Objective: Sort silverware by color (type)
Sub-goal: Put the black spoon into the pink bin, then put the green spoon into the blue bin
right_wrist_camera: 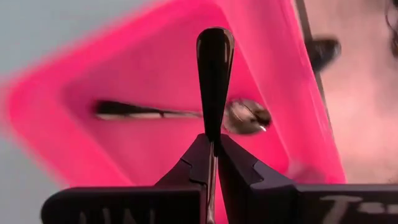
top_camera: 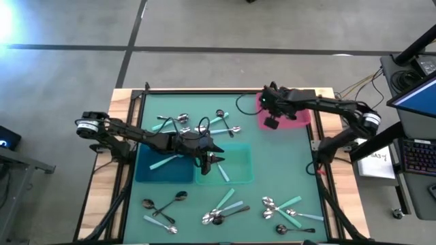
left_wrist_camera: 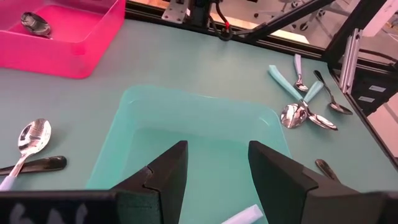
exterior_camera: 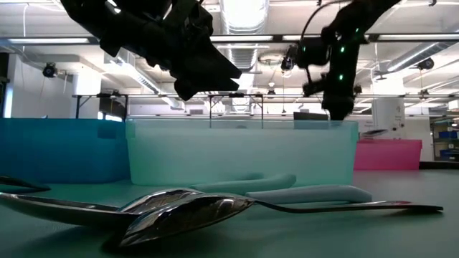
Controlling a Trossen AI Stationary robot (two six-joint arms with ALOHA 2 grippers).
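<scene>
High view is showing the left gripper (top_camera: 212, 158) hanging over the teal bin (top_camera: 240, 175) at mid-frame, its fingers standing apart with nothing between them. One teal-handled spoon (top_camera: 223, 173) is lying inside that bin, its long axis running diagonally from upper left to lower right. Just left of it, the blue bin (top_camera: 146, 173) is holding another teal-handled spoon (top_camera: 165, 161), slanting from lower left to upper right.

Toward the upper right of the frame, the right gripper (top_camera: 271, 120) is hovering over the pink bin (top_camera: 300, 120). In the right wrist view its fingers are pinching shut on a dark spoon (right_wrist_camera: 214, 68) partway along its length; the spoon's long axis is running straight up the frame, pointing away from the wrist, above the bin's floor. A second dark spoon (right_wrist_camera: 180, 112) is lying on that floor, its axis horizontal across the frame with the bowl at the right end.

Loose spoons are lying scattered on the green mat (top_camera: 286, 170): one cluster (top_camera: 197, 124) along the top above the bins, a few dark ones (top_camera: 162, 205) at lower left, a mixed pile (top_camera: 223, 207) at bottom centre, and another group (top_camera: 286, 209) at lower right, pointing every which way.

In the low view, a shiny silver spoon (exterior_camera: 179, 211) is lying across the foreground, axis roughly horizontal.
</scene>
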